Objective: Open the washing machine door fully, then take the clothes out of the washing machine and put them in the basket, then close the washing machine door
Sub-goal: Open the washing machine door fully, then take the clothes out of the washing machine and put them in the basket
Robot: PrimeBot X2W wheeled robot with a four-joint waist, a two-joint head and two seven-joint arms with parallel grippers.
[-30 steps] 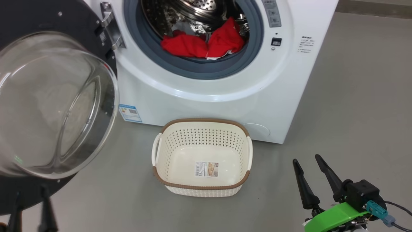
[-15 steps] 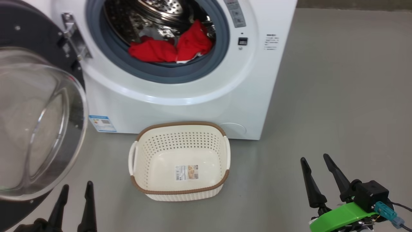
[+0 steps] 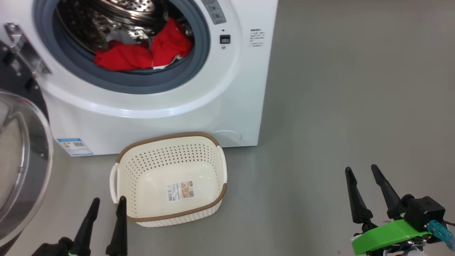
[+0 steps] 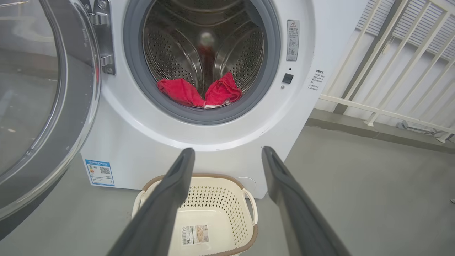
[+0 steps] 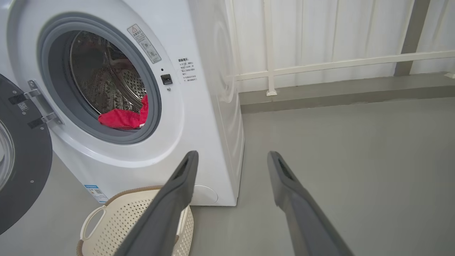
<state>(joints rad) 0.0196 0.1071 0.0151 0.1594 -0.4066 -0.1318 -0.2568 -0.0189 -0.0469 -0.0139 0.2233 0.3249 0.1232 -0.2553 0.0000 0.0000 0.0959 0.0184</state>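
The white washing machine [image 3: 199,106] [image 4: 213,142] [image 5: 199,117] stands open, its door [image 3: 21,170] [image 4: 42,106] [image 5: 21,167] swung out to the left with the glass bowl facing me. Red clothes [image 3: 142,53] [image 4: 201,93] [image 5: 122,117] lie at the drum's front lip. The cream basket [image 3: 169,179] [image 4: 213,213] [image 5: 142,220] sits on the floor below the opening, holding just a paper label. My left gripper [image 3: 108,202] [image 4: 227,153] is open beside the basket's left near corner. My right gripper [image 3: 360,170] [image 5: 231,156] is open over bare floor to the right.
Grey floor [image 3: 337,89] stretches to the right of the machine. A white railing and wall [image 5: 320,64] stand behind it. The open door takes up the room at the left.
The head camera has turned right, shifting the whole scene left. The left gripper has come away from the door's edge into view beside the basket and stands wider open.
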